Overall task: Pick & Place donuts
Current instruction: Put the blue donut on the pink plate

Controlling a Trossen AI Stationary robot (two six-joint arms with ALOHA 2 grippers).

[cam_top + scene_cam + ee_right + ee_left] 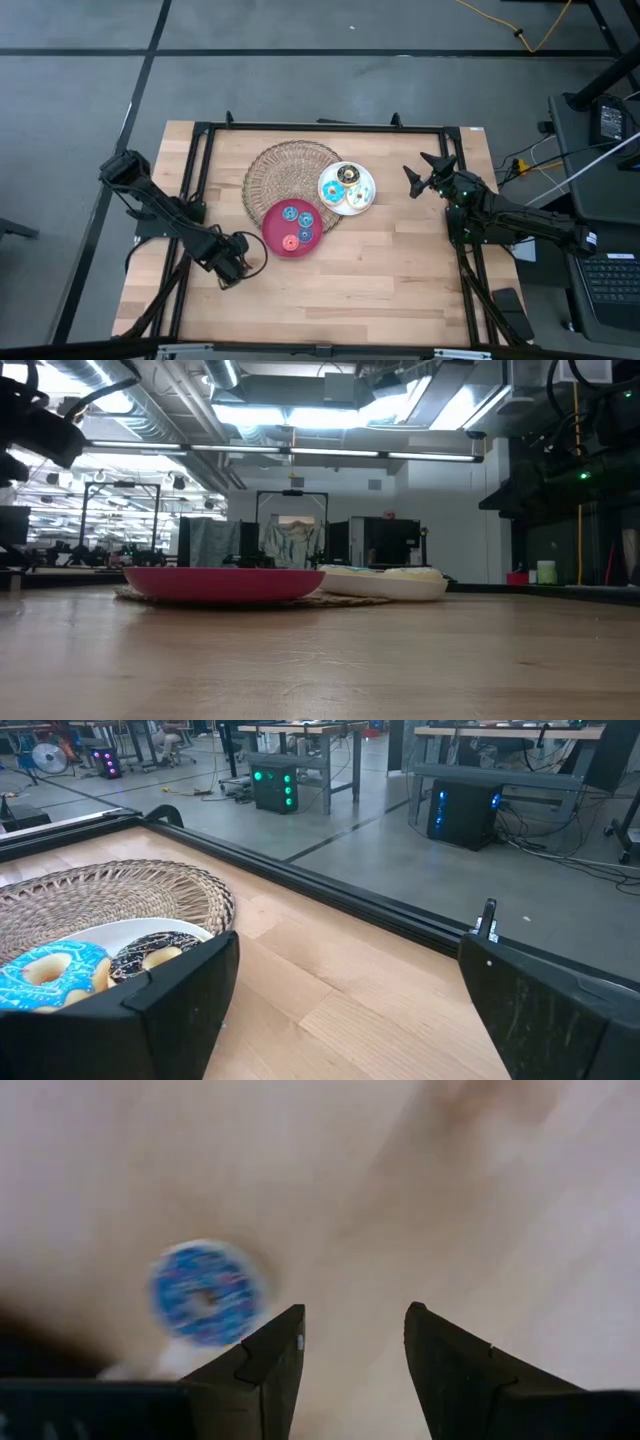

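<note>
A small blue sprinkled donut (207, 1292) lies flat on the bare wood beside one finger of my left gripper (350, 1320), outside the gap and apart from it. That gripper (237, 268) is open, low over the table's near left part. The red plate (292, 228) carries tiny blue donuts (291, 213) and a red one (290, 241). On the white plate (366, 203) lie a cyan donut (50, 975), a chocolate one (150, 955) and a white-sprinkled one (357, 195). My right gripper (421, 172) hangs wide open to the right of the white plate.
A round wicker mat (285, 170) lies under the far part of the red plate and the left part of the white plate. A black metal frame (320, 127) runs around the table top. Bare wood (350, 290) spreads along the near side and between the white plate and my right gripper.
</note>
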